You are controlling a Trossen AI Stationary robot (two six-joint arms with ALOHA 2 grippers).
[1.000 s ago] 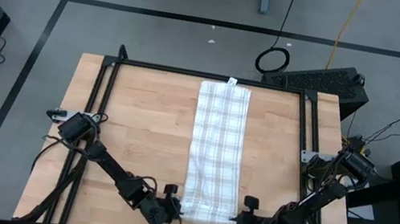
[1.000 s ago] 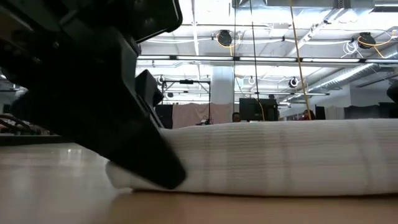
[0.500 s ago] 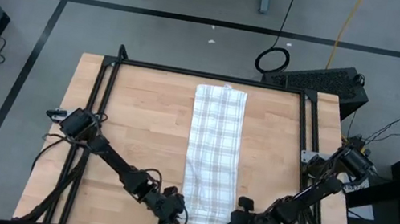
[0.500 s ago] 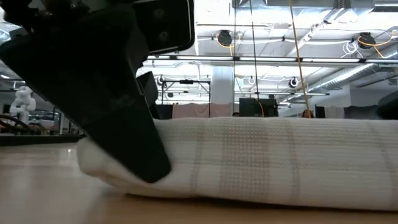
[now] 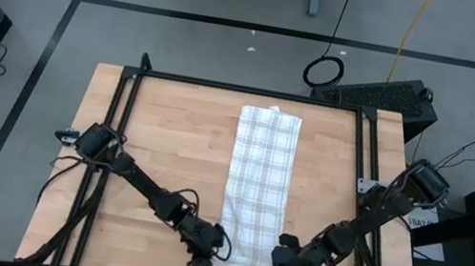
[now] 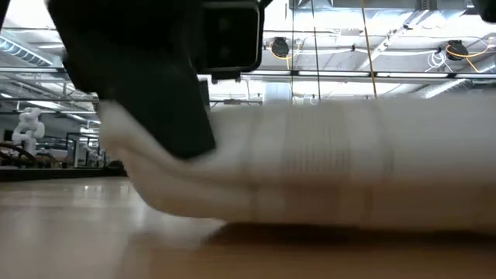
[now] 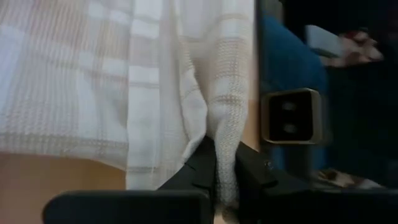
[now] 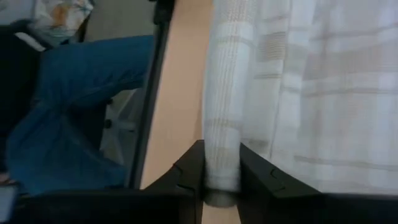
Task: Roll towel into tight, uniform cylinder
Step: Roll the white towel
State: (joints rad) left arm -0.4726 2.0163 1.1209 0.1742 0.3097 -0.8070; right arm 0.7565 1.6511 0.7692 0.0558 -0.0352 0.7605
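Pale wood makes up the desk (image 5: 167, 150), framed by a black rail, and we have the towel (image 5: 258, 185) lying as one long folded strip down its middle, far end with the small tag near the far edge, near end at the near edge between our two arms. Our left tool (image 5: 210, 249) pinches the strip's near left corner, and our right tool (image 5: 282, 261) pinches the near right corner; each wrist view shows the dark fingers (image 7: 205, 168) closed narrow on a thin fold of cloth. From desk height, the near end looks lifted off the wood and held straight (the very first turn not yet begun, by our judgement).

To do this step well, we should keep both corners level and move them together toward the far edge, so the first turn lands square across the strip. Uneven travel would likely make a cone, not a cylinder. Keeping the fold low and snug against the flat cloth should help tightness.

Grey floor with dark tape lines surrounds the desk, with a black keyboard (image 5: 379, 94) off to the right and a coiled cable (image 5: 324, 71) beyond the far edge.
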